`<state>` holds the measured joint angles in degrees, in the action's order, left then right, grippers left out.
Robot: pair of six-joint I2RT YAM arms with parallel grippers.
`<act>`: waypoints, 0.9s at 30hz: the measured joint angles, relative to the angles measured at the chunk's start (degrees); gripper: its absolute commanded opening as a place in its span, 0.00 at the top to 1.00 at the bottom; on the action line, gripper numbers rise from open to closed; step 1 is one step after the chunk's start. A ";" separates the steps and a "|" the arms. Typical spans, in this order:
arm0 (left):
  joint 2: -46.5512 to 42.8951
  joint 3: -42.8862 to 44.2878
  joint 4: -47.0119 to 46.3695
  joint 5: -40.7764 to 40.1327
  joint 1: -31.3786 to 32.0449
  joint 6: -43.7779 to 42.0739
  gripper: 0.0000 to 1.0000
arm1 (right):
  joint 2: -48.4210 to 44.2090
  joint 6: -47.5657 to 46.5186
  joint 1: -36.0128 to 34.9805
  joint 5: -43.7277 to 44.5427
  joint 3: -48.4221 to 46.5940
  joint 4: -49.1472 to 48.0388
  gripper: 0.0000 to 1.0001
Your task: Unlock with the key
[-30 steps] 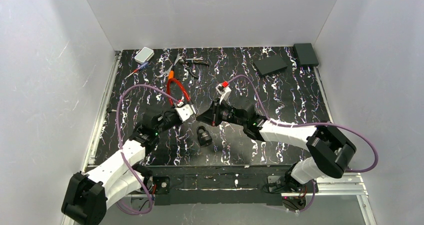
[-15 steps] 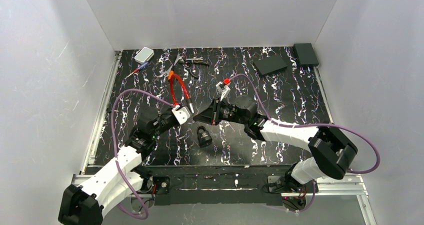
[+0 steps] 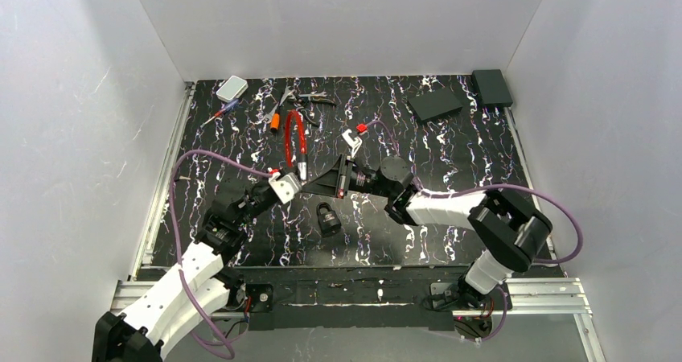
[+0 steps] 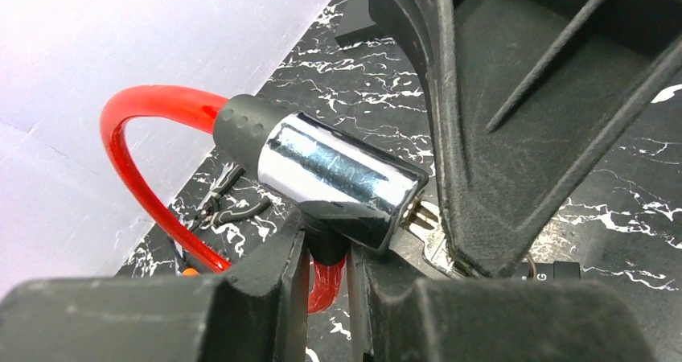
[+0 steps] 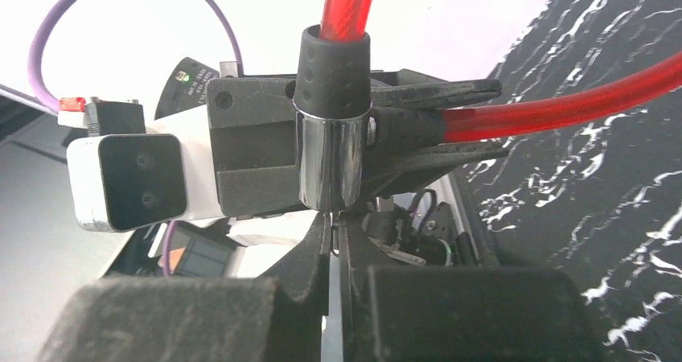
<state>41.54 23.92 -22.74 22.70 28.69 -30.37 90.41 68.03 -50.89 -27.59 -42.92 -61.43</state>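
Both arms are still out over the table, as a second ago, holding the red cable lock up near the black padlock, which lies flat where it was. The two grippers meet just beyond that padlock, above the table. The left gripper is clamped on the black neck under the lock's chrome barrel, with the red cable looping up and away from the padlock. The right gripper has its fingertips pinched together on the key, whose blade meets the barrel's open end. From the left wrist, one broad black finger of the right gripper fills the right side and hides most of the key. From the right wrist, the barrel hangs upright directly over the fingertips. Far beyond the padlock, near the back wall, lie a white box to the left, a scatter of hand tools in the middle, and two black boxes to the right. The left arm rises steeply from its base toward the padlock. The right arm lies long and low, reaching leftward.
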 measured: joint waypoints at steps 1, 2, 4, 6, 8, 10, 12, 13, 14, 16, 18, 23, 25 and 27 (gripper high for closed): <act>-0.22 0.00 -0.07 0.02 0.04 0.20 1.00 | 0.74 1.16 0.00 -0.35 0.02 -1.92 0.99; -0.48 0.00 -0.11 0.02 0.09 0.39 1.00 | 1.49 2.29 0.00 -0.68 0.02 -3.67 0.99; -0.90 0.00 -0.28 0.04 0.17 0.68 1.00 | 3.13 4.57 0.04 -1.25 0.07 -7.65 0.99; -1.18 0.00 -0.55 0.15 0.22 1.03 1.00 | 5.11 7.32 0.07 -1.70 0.07 -12.33 0.99; -1.57 0.00 -0.74 0.20 0.31 1.49 1.00 | 7.02 10.12 0.11 -2.10 0.07 -16.48 0.99; -1.97 -0.24 -0.83 0.26 0.33 2.10 1.00 | 9.09 13.33 0.13 -2.45 0.04 -20.31 0.99; -2.23 -0.74 -0.85 0.17 0.33 2.62 1.00 | 10.69 15.96 0.13 -2.73 -0.22 -22.62 0.99; -2.34 -0.98 -0.83 -0.04 0.33 3.04 1.00 | 11.52 17.09 0.13 -2.99 -0.59 -23.37 0.99; -2.45 -1.09 -0.76 -0.17 0.33 3.41 1.00 | 12.15 18.01 0.15 -3.23 -0.87 -23.96 0.99; -2.69 -1.14 -0.90 -0.42 0.33 4.31 1.00 | 12.61 19.12 0.22 -3.52 -1.29 -24.57 0.99; -3.26 -1.16 -1.38 -0.42 0.33 5.22 1.00 | 12.61 19.52 0.22 -4.11 -1.92 -24.94 0.99; -5.25 -1.64 -3.67 -0.35 0.33 7.82 1.00 | 12.44 19.61 0.20 -6.19 -3.89 -25.59 0.99; -6.05 -1.99 -4.92 -0.02 0.33 9.33 1.00 | 12.13 19.61 0.20 -7.17 -4.59 -25.66 0.99; -6.56 -2.16 -6.40 0.37 0.33 11.02 1.00 | 11.72 19.58 0.20 -7.74 -5.14 -25.73 0.99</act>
<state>34.98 21.76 -29.15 23.07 29.02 -19.35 102.13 87.61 -50.70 -35.33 -48.05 -87.15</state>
